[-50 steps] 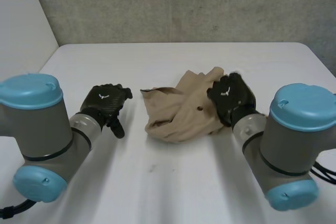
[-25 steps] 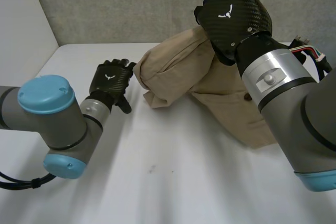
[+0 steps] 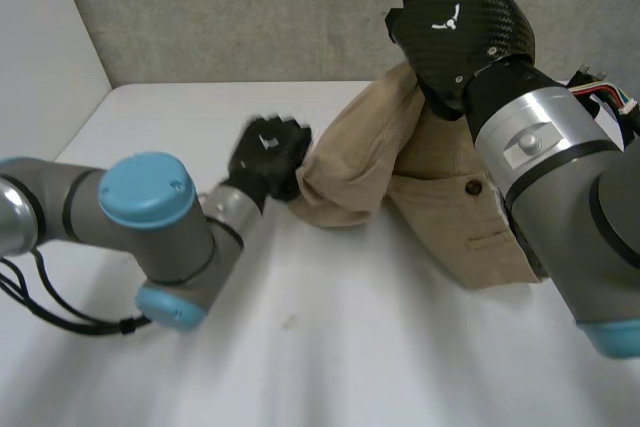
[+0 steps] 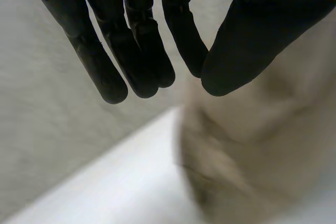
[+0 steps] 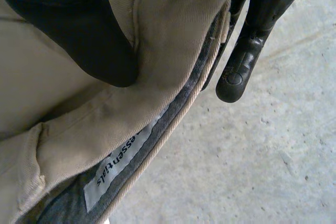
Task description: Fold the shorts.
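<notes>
Shorts point(image 3: 440, 197) perhaps touch white table point(image 3: 350, 367); grey wall point(image 3: 250, 7) behind.

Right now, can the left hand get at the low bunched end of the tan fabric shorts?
Probably yes. The left hand is right beside the tan shorts' low end with nothing between them, its fingers nearly closed, while the right hand pinches the waistband up high.

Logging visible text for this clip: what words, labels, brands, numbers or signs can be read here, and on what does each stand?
"essentials": on the white label sewn inside the waistband of the shorts, pinched by the right hand.
White three-armed mark, no letters: back of the right hand, head view.
White mark on the back of the left hand: too blurred to read.
No numbers.
</notes>
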{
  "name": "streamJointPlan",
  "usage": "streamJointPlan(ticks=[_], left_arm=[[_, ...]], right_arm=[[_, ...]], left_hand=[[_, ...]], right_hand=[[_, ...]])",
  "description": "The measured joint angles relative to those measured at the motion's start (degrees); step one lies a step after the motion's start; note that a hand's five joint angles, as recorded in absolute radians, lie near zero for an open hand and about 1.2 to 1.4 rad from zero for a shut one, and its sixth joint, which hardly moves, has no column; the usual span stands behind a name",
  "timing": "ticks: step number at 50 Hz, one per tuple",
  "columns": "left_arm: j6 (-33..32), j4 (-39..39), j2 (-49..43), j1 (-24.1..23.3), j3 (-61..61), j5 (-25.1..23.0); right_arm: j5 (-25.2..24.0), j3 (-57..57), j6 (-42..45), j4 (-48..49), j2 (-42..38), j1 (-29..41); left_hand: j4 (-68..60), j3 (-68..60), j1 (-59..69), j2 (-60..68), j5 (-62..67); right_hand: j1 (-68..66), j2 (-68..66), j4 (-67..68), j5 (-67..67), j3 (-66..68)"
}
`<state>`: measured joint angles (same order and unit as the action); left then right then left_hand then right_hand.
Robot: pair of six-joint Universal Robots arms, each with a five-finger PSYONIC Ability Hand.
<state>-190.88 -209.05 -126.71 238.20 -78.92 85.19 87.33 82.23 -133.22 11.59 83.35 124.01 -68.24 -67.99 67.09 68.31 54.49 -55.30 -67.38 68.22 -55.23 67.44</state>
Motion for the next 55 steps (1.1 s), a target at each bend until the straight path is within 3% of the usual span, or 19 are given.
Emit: streamJointPlan(ticks=[6, 14, 15, 16, 20, 28, 36, 44, 46, 48, 49, 51, 55], left_arm=[[0.03, -5.94, 2.49, 3.88, 4.99, 4.47], [0.39, -8.22, 7.46, 5.80, 8.48, 5.52], [0.42, -7.51, 8.49, 5.82, 7.43, 5.24], [0.43, -6.92, 8.96, 5.79, 6.45, 4.88], [0.58, -4.13, 9.55, 5.80, 1.98, 2.17], [5.34, 0.79, 6.08, 6.69, -3.29, -5.52], [15.28, 5.47, 3.21, 6.60, -3.92, -10.99], [17.65, 8.23, 2.14, 5.71, -3.51, -13.89], [17.73, 8.40, 1.95, 5.57, -3.28, -13.79], [17.77, 8.36, 1.83, 5.51, -3.05, -13.36], [17.88, 8.30, 1.55, 5.46, -2.61, -11.90], [18.03, 8.23, 1.20, 5.43, -2.07, -9.61], [18.19, 8.31, 0.96, 5.39, -1.55, -5.34]], right_arm=[[2.13, -7.16, -0.08, 0.23, -6.45, -2.59], [6.05, -16.66, -1.90, 0.34, -11.88, -2.95], [6.30, -17.33, -2.85, 0.20, -12.16, -2.67], [6.26, -17.34, -3.39, 0.13, -12.06, -2.43], [4.90, -15.87, -4.92, -0.02, -10.36, -1.35], [0.62, -11.33, -5.70, -0.15, -4.06, -0.21], [-0.10, -9.14, -5.45, -1.21, -0.41, -0.38], [0.10, -8.61, -5.35, -2.84, -0.27, -0.89], [0.15, -8.31, -5.38, -3.01, -0.32, -0.99], [0.18, -8.11, -5.41, -3.06, -0.31, -1.04], [0.22, -7.85, -5.45, -3.09, -0.28, -1.08], [0.34, -7.45, -5.47, -3.10, -0.23, -1.12], [0.81, -6.84, -5.48, -3.09, -0.13, -1.15]], left_hand=[[-0.18, -0.06, 0.00, 0.11, 0.00], [0.98, 1.11, -1.63, -1.84, -0.96], [10.51, 10.55, -11.63, -10.52, -9.28], [32.10, 31.71, -35.35, -32.13, -29.34], [41.99, 41.14, -41.05, -41.74, -38.57], [44.42, 43.26, -41.77, -44.06, -41.24], [44.41, 43.26, -41.78, -44.06, -41.24], [44.36, 43.22, -41.67, -44.01, -40.99], [33.16, 32.77, -30.11, -33.18, -29.68], [31.65, 24.23, -21.55, -24.49, -22.11], [31.67, 9.42, -5.42, -8.63, -6.24], [31.67, 2.31, -1.13, -2.05, 0.27], [31.67, 0.76, -1.13, -0.05, 0.39]], right_hand=[[0.00, 0.00, 0.04, 0.00, 0.00], [0.00, 0.00, 0.04, 0.00, 0.00], [0.00, 0.00, 0.04, 0.00, 0.00], [0.00, 0.00, 0.04, 0.00, 0.00], [-0.26, 0.00, 0.04, 0.00, 0.00], [-0.26, 0.00, 0.04, 0.00, 0.00], [-0.26, 0.00, 0.04, 0.00, 0.35], [-0.26, 0.00, 0.04, 0.00, 0.35], [-0.26, 0.00, 0.04, 0.00, 0.35], [-0.26, 0.00, 0.04, 0.00, 0.35], [-0.26, 0.00, 0.04, 0.00, 0.35], [-0.26, 0.00, 0.04, 0.00, 0.35], [-0.26, 0.00, 0.04, 0.00, 0.35]])
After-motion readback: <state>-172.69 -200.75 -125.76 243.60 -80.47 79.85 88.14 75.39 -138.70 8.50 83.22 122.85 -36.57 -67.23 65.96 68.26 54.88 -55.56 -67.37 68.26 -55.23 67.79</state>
